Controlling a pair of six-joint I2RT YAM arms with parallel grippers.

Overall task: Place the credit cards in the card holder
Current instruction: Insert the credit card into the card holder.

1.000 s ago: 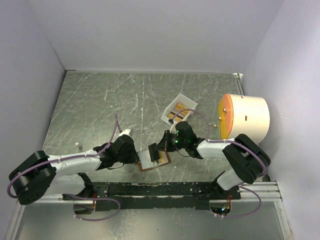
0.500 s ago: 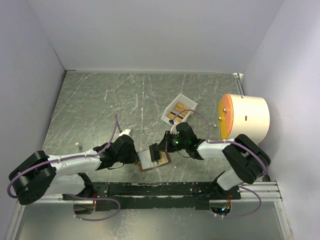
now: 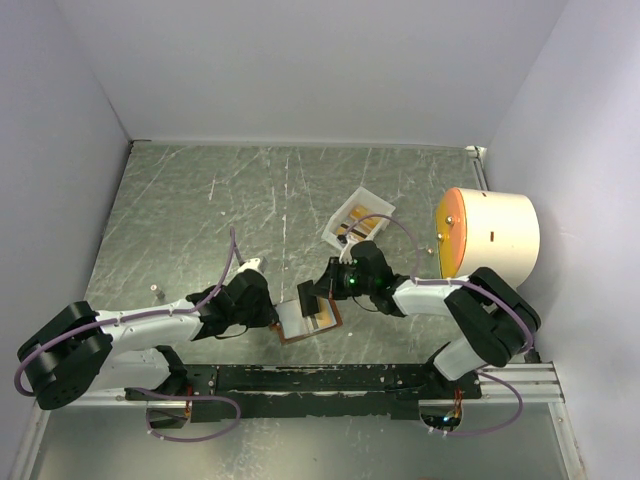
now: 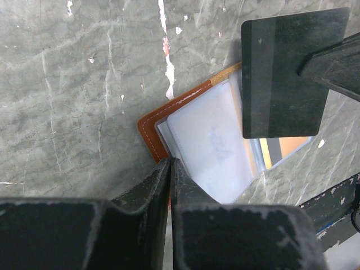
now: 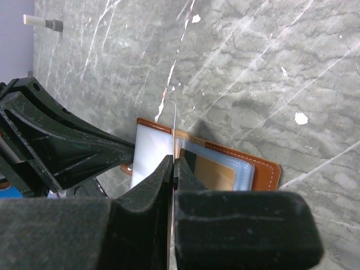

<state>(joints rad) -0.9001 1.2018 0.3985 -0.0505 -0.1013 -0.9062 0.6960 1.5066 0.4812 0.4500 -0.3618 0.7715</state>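
— What's gripped?
— The left tool (image 4: 170, 169) pinches the open card holder (image 4: 147, 126) by its edge on the counter (image 4: 67, 84); the right tool (image 5: 173, 164) is clamped on one credit card (image 4: 281, 73) above the pockets (dark-faced here).
— Hidden?
— The holder's near corner, under the left fingers (image 4: 143, 194).

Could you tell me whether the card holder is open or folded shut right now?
Open: the card holder lies spread, its clear pockets facing up.

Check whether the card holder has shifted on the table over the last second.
No. The card holder lies where it did, same gap from the black base rail, its edge clamped by the left gripper.
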